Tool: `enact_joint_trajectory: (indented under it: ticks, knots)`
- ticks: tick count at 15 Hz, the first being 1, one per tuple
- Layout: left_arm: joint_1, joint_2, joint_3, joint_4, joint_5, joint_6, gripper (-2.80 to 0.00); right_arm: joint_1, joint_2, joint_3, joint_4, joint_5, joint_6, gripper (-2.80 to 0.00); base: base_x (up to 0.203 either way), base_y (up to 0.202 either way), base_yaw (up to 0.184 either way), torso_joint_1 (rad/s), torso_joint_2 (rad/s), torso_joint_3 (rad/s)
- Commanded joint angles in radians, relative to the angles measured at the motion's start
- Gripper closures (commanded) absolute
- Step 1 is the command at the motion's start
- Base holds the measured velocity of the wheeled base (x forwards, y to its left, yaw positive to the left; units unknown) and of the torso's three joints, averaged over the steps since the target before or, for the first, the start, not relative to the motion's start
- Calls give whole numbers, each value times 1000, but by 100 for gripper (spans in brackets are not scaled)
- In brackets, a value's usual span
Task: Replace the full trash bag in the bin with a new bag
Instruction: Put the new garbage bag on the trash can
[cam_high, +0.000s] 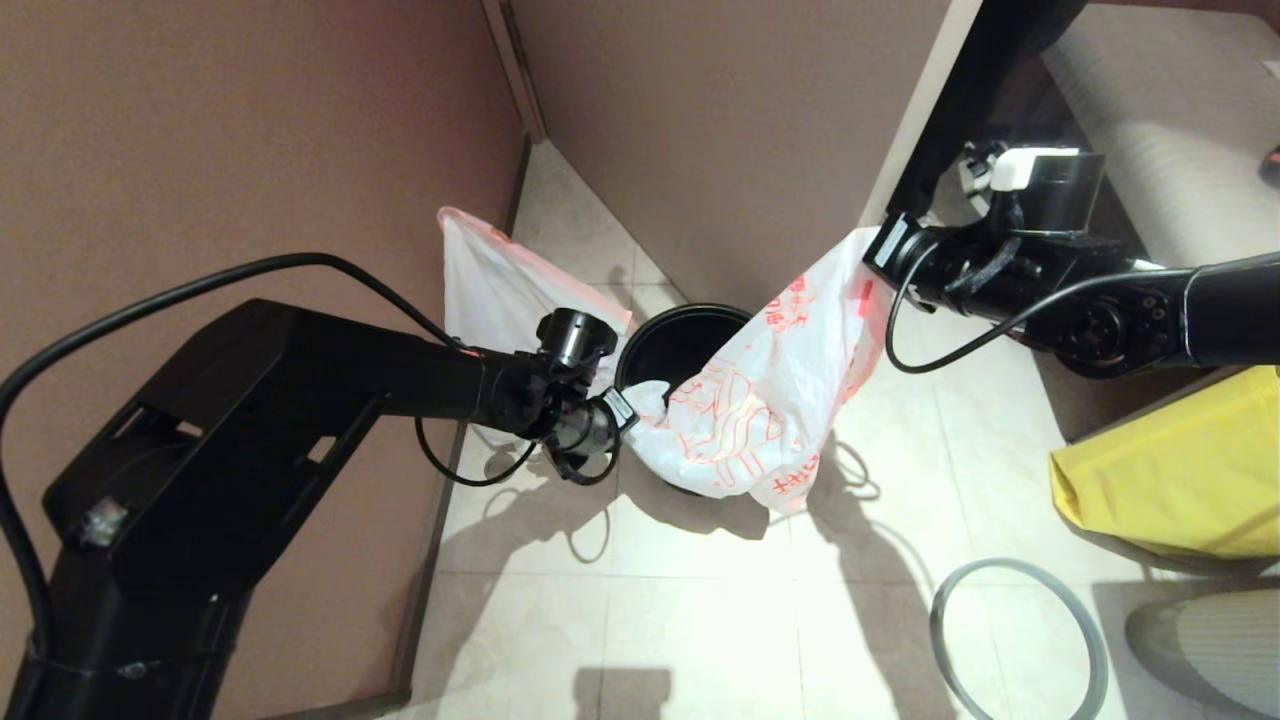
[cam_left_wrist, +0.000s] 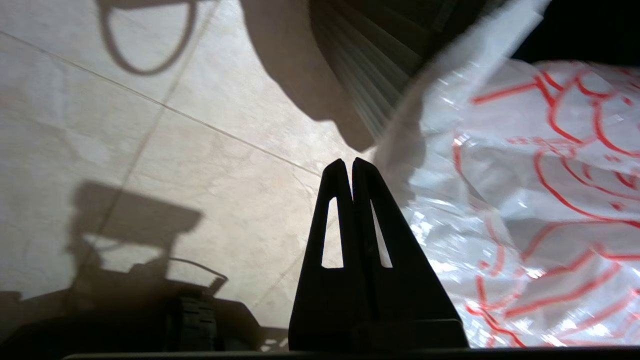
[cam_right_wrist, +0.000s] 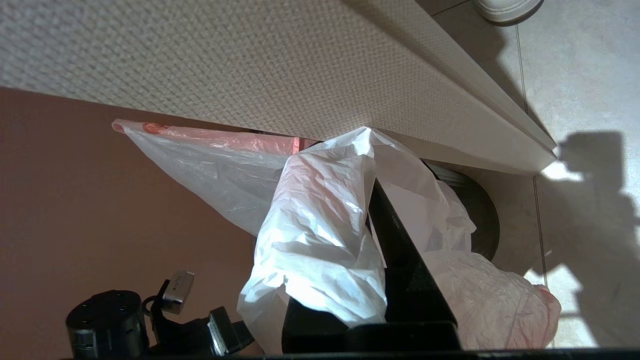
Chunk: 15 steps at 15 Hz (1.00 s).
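The new bag, white with bold red print, hangs limp over the front rim of the dark round bin. My right gripper is shut on the bag's upper corner and holds it up to the right of the bin; in the right wrist view the plastic drapes over the right gripper. My left gripper is shut with nothing between its fingers, its tips just beside the bag's lower left edge. The full trash bag leans against the brown wall behind the left arm.
The grey ring rim lies on the tiled floor at the front right. A large yellow bag sits at the right. Brown walls close the left side and a partition stands right behind the bin.
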Motion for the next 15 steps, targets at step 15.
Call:
enact_joint_trajectory:
  ticks: [15]
  knots:
    - [-25, 8, -42, -73, 0, -5, 0, 20, -6, 3, -4, 3, 6, 0, 0, 0, 0, 0, 0, 0]
